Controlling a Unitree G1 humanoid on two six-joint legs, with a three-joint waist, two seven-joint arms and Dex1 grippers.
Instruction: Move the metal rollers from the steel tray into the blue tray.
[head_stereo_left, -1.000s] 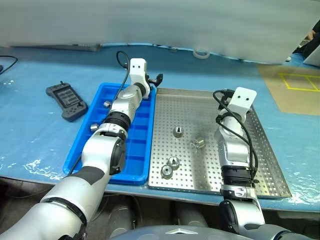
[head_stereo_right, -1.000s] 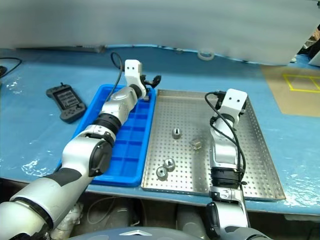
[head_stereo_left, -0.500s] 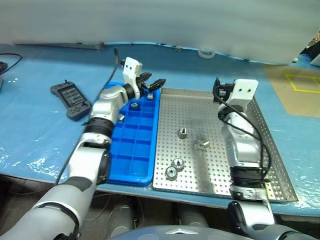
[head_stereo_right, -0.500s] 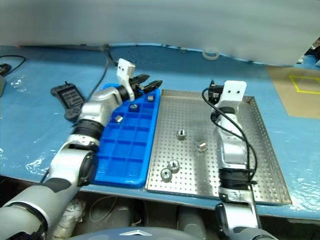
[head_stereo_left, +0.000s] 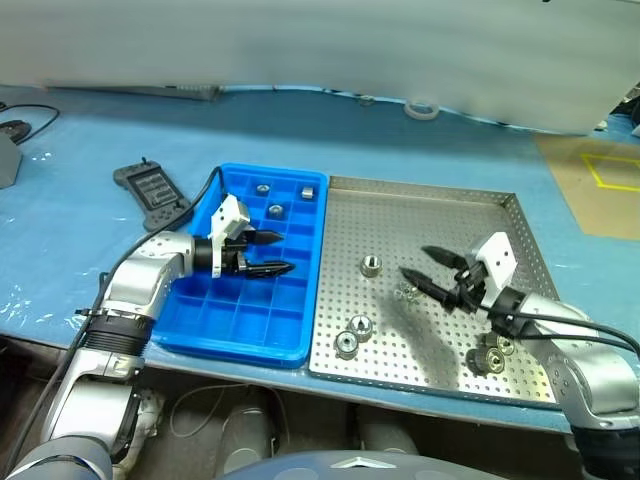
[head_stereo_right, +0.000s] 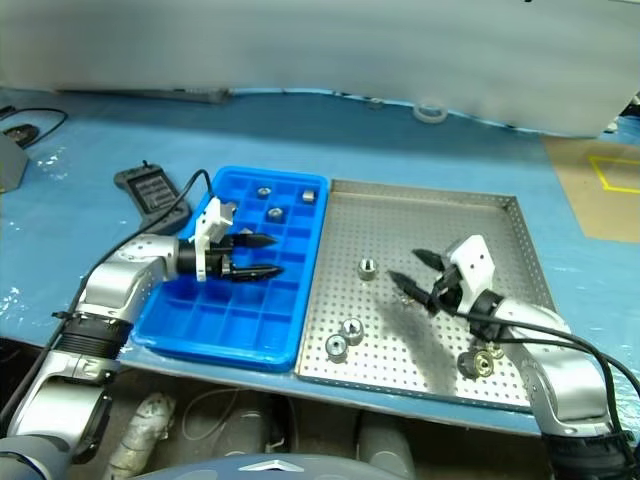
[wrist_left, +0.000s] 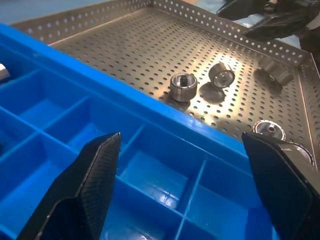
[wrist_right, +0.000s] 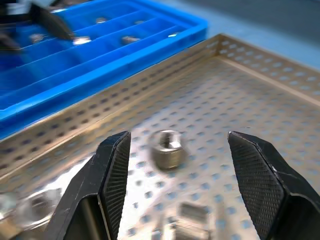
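Showing bright blue on the blue tray (head_stereo_left: 200, 335), gridded into small square compartments. Gleaming silver on the steel tray (head_stereo_left: 430, 225) — bottom dotted all over with small round holes, rim perforated too. Shining silver on the metal rollers (head_stereo_left: 371, 265), dark at the central holes. Appearing black on the left gripper (head_stereo_left: 268, 252) and right gripper (head_stereo_left: 428, 272), fingers (wrist_right: 112, 170) carrying a fine cross-hatched texture. Lying dark grey — the handheld controller (head_stereo_left: 150, 186). Spreading light blue across the table cover (head_stereo_left: 80, 230).
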